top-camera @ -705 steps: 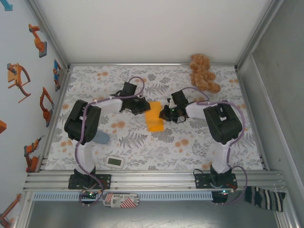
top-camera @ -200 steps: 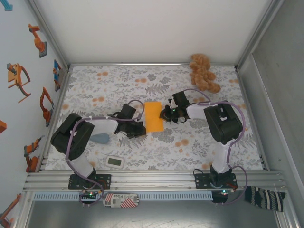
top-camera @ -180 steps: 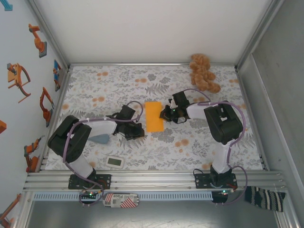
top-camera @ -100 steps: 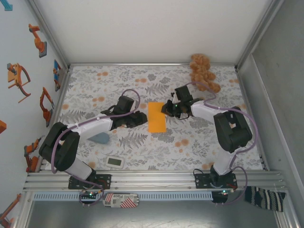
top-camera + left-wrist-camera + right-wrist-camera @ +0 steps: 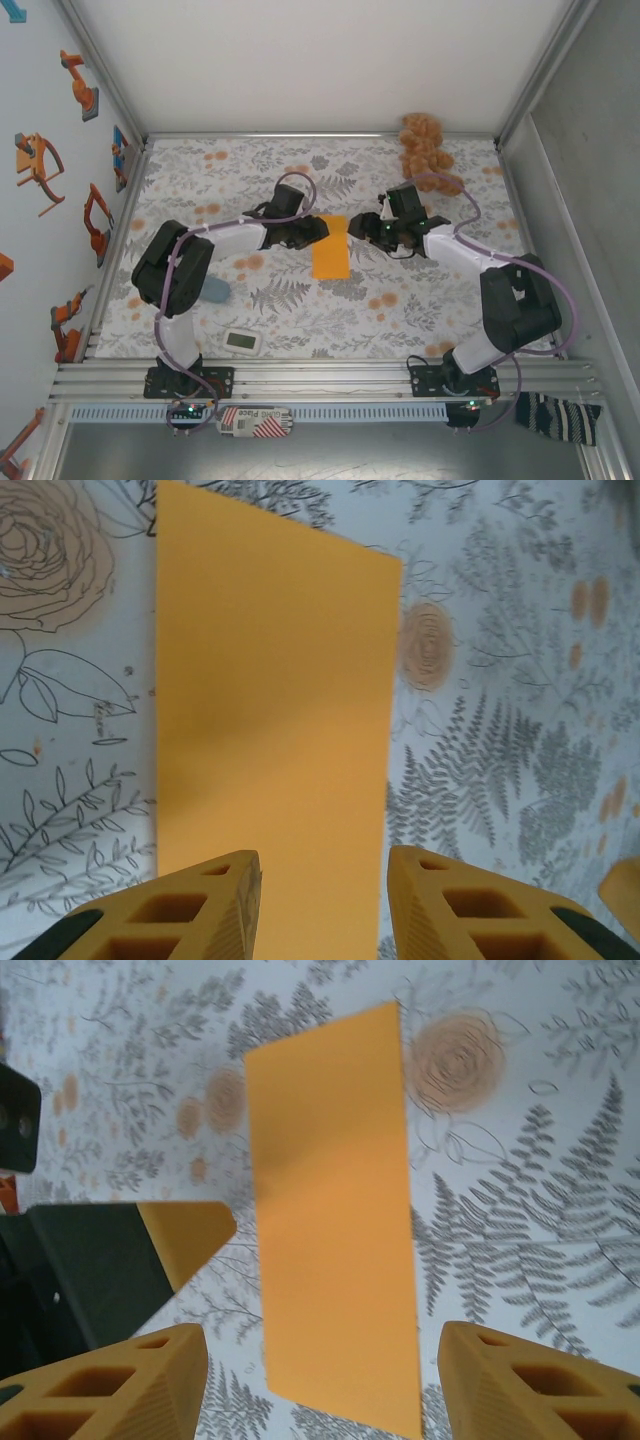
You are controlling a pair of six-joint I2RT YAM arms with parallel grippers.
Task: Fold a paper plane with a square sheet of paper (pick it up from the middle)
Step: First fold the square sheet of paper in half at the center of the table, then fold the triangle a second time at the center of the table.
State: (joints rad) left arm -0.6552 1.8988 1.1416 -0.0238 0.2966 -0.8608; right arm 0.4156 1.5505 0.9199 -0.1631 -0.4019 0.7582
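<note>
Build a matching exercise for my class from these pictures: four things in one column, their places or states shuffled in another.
Things: 1 square sheet of paper; 2 plush toy; 3 small white device; 4 left gripper.
Places or states: a far right corner of the cloth; b open, at the paper's left side; c flat, mid-cloth; d near edge, left side.
Pairs: 1-c; 2-a; 3-d; 4-b

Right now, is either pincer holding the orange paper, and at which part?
Nothing is held. The orange paper lies flat on the cloth; the left pincer and the right pincer are both open.
</note>
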